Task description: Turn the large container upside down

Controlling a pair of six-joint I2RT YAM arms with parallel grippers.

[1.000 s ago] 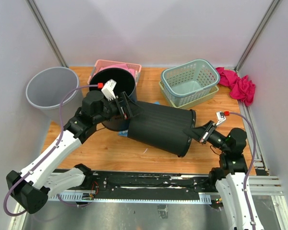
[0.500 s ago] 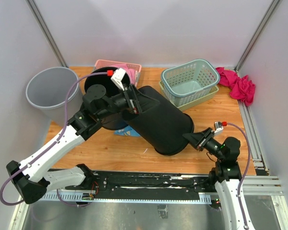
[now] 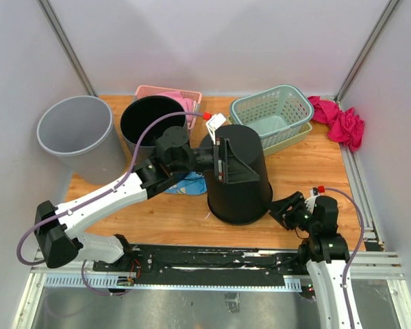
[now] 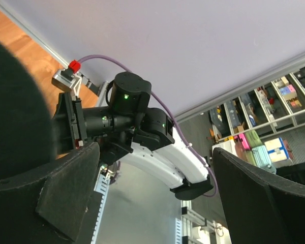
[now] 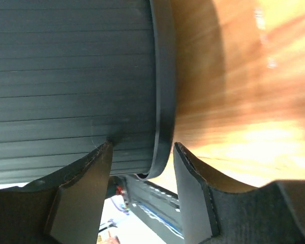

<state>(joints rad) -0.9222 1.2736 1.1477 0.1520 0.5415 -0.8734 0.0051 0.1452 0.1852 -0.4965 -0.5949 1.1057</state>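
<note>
with the large black bin (image 3: 238,179) standing mouth-down, the right gripper (image 5: 142,146) straddles its rim unclamped and the left gripper (image 4: 157,150) gapes wide, so both should withdraw gently without nudging it.

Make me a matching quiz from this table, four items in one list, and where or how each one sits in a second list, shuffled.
Things:
1. large black container
2. grey bin
3. teal basket
4. red cloth

Places or states:
A. bunched in the far right corner
B. upright at the far left edge
C. mouth down in the middle of the table
D. nested in a yellow-green basket at the back

Pairs: 1-C, 2-B, 3-D, 4-A
</note>
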